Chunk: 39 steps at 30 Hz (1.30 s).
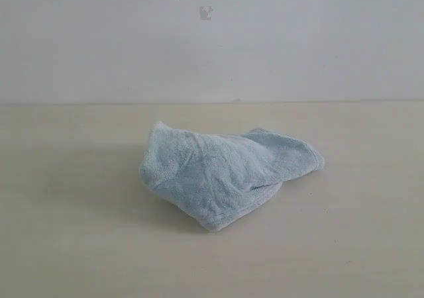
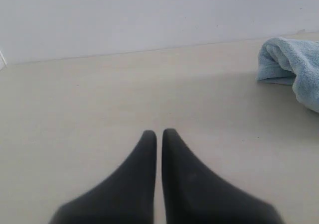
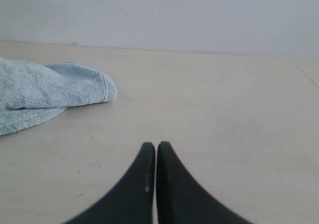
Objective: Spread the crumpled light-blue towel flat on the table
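The light-blue towel (image 1: 222, 175) lies crumpled in a heap at the middle of the pale beige table (image 1: 73, 232). Neither arm shows in the exterior view. In the left wrist view my left gripper (image 2: 159, 133) is shut with nothing in it, well above bare table, and a fold of the towel (image 2: 294, 67) lies well off to one side. The right wrist view has my right gripper (image 3: 156, 146) shut and empty too, with a hemmed corner of the towel (image 3: 55, 92) some way from its tips.
A plain white wall (image 1: 212, 40) rises behind the table's far edge. Bare tabletop surrounds the towel on all sides. A seam in the table surface (image 3: 305, 73) runs near the right gripper's side.
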Each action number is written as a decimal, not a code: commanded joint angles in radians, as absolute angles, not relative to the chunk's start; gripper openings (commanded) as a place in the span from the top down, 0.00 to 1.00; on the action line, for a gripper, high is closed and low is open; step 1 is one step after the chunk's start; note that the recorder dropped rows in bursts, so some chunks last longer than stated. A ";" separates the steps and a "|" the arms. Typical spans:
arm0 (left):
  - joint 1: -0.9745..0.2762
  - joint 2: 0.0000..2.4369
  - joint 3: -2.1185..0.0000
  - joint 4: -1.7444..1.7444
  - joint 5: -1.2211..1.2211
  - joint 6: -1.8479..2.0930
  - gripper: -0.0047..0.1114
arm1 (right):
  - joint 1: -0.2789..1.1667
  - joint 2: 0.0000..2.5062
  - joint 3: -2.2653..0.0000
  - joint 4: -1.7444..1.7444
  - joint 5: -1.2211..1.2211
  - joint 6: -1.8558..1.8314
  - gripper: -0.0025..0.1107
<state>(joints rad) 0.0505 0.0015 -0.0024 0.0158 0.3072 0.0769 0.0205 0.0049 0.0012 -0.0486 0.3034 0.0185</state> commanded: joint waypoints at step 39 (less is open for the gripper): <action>0.047 0.000 0.000 0.008 0.293 0.077 0.93 | 0.020 0.000 0.000 -0.055 -0.755 0.899 0.97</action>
